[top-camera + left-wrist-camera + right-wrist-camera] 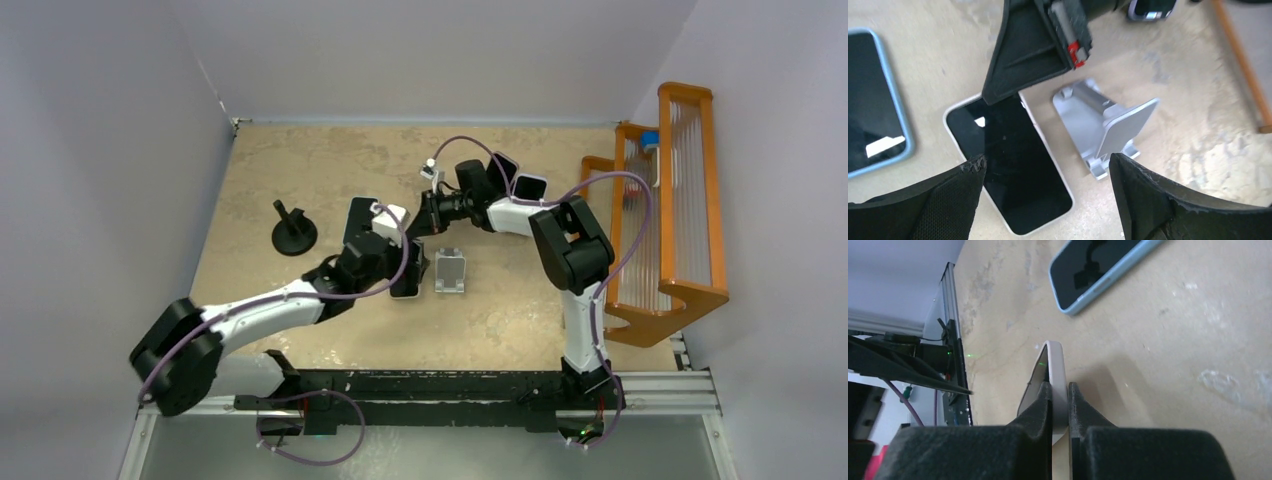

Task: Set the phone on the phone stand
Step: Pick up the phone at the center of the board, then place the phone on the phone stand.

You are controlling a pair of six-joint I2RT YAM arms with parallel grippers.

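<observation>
my left hand (1045, 165) hangs over the near end of the phone (1013, 175) with its fingers spread wide and nothing between them. the phone has a white case and a dark screen facing up, and it sits about the middle of the table (300, 160). i cannot tell whether its near end rests on the table or is lifted off it. just to the right of it stands the silver phone stand (1108, 125), with its plate tilted up and nothing on it; phone and stand are close but apart. at the phone's far end my right hand (1059, 387) is closed tight on the white edge, one finger on each face of it. to the left, and a little farther off, a blue-cased phone (1098, 267) lies flat with its screen up. farther left again is a black round stand (293, 232) with an upright post. beyond my right wrist two more phones (527, 186) lie near the far right of the table, and an orange rack (680, 220) stands along the right side.
</observation>
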